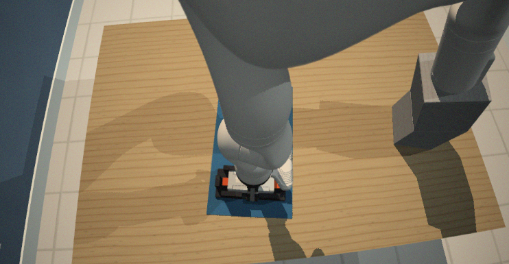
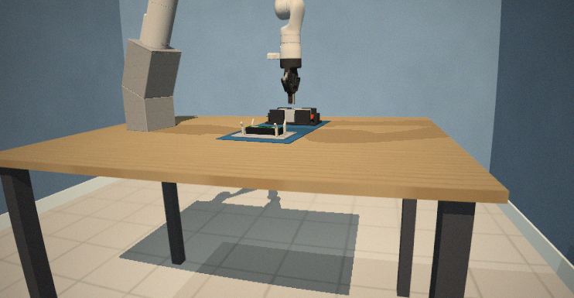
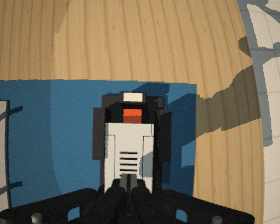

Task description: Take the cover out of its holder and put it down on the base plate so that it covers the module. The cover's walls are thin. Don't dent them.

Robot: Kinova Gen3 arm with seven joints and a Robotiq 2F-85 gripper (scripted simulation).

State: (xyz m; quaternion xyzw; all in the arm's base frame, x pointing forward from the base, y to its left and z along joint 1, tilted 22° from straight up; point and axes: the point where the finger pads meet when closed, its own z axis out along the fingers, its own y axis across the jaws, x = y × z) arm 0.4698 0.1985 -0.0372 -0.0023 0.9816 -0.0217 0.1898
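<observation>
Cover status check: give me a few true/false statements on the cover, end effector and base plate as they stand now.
1. The cover sits in its black holder. True.
2. The end effector is clamped on the cover. False: its fingers are shut on nothing, above the cover and apart from it.
3. The module on the base plate is uncovered. True.
4. The holder and base plate lie on separate mats. False: both are on one blue mat.
5. The end effector hangs over the base plate. False: it hangs over the holder.
</observation>
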